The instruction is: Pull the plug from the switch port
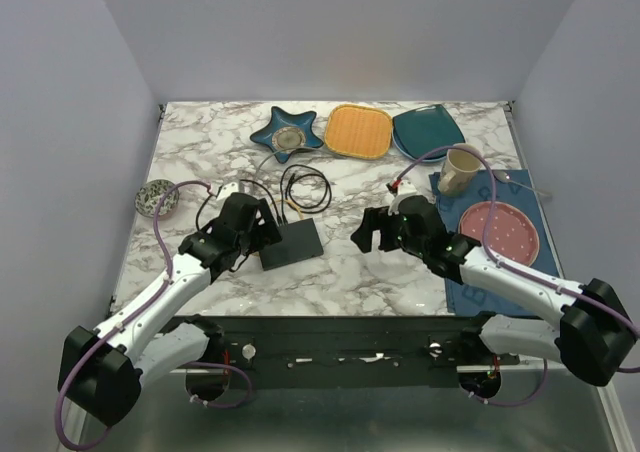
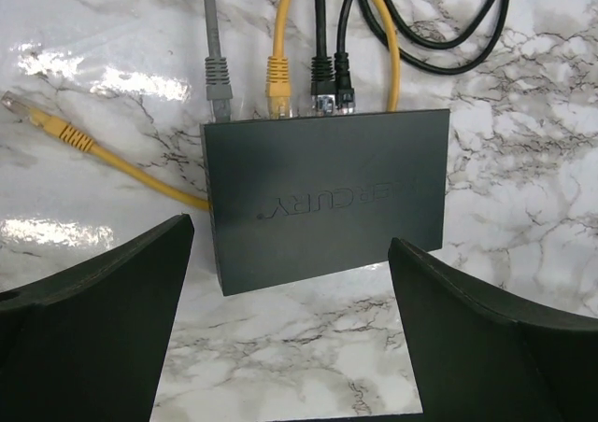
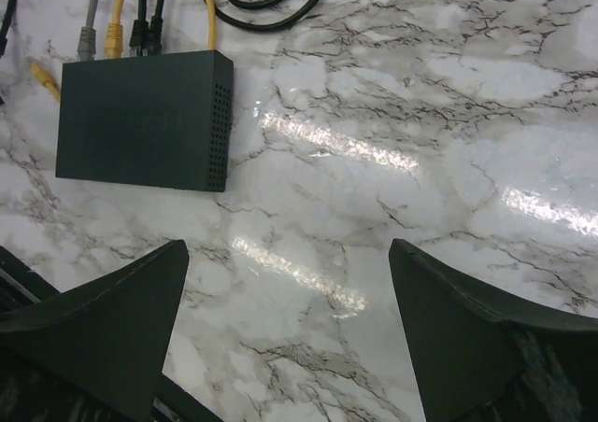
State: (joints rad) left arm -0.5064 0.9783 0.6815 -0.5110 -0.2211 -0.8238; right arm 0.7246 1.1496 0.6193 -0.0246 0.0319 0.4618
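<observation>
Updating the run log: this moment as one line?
phase: approach | left gripper: open, facing switch | right gripper: open, away from switch | plugs: four in ports, none gripped

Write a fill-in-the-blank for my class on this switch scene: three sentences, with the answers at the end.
1. In the left wrist view, the plug just left of the yellow plug in the switch is ___.
2. The left tool and the right tool are both ___.
3. The pink plate rests on a ___ mat.
Answers: grey; open; blue.
</observation>
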